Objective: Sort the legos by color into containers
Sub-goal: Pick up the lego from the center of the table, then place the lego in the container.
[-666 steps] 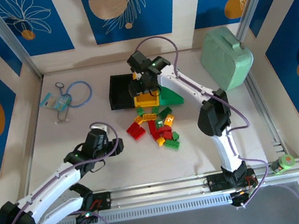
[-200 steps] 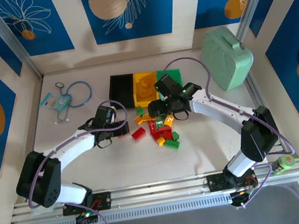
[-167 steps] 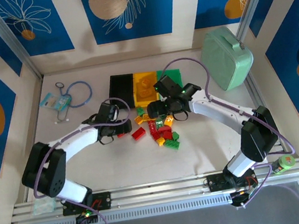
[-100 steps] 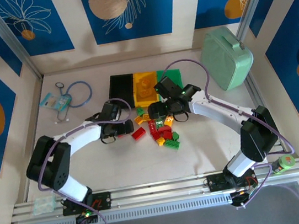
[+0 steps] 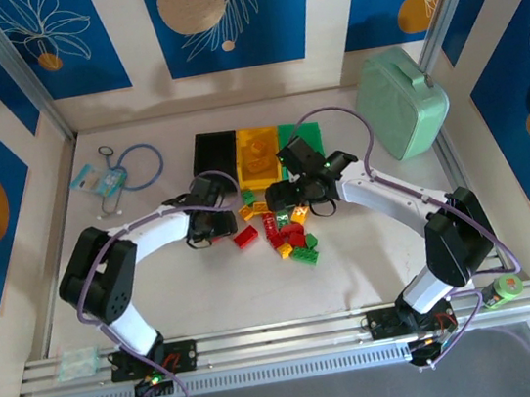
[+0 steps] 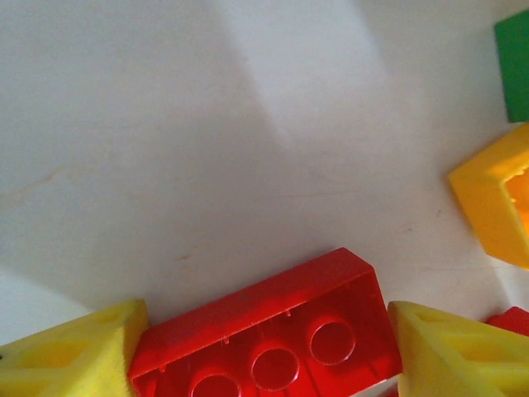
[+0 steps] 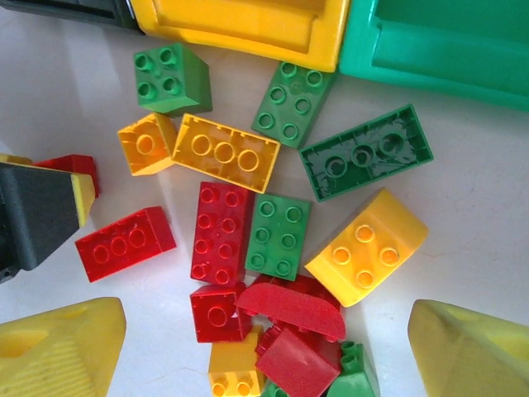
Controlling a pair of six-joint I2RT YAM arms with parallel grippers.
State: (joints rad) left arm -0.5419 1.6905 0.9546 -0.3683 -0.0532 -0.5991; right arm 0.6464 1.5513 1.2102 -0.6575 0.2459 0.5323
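The legos lie in a loose pile (image 5: 284,227) of red, yellow and green bricks in front of the containers. These are three joined bins, black (image 5: 209,154), yellow (image 5: 257,155) and green (image 5: 301,139). My left gripper (image 5: 218,227) sits low at the pile's left edge. Its yellow fingertips (image 6: 78,351) press on both ends of an upside-down red brick (image 6: 273,331), which rests on the table. A second red brick (image 7: 124,242) lies just beside it. My right gripper (image 7: 264,347) hangs open above the pile's middle (image 5: 286,195) with nothing between its fingers.
A mint-green case (image 5: 402,105) stands at the back right. A blue-tubed stethoscope (image 5: 137,165) and a card (image 5: 95,180) lie at the back left. A metal rail (image 5: 284,334) runs along the near edge. Bare table spreads left of the pile.
The right gripper came off the yellow bin and now hovers over the pile, barely moving in the last second. The left gripper slid right, up to the red bricks.
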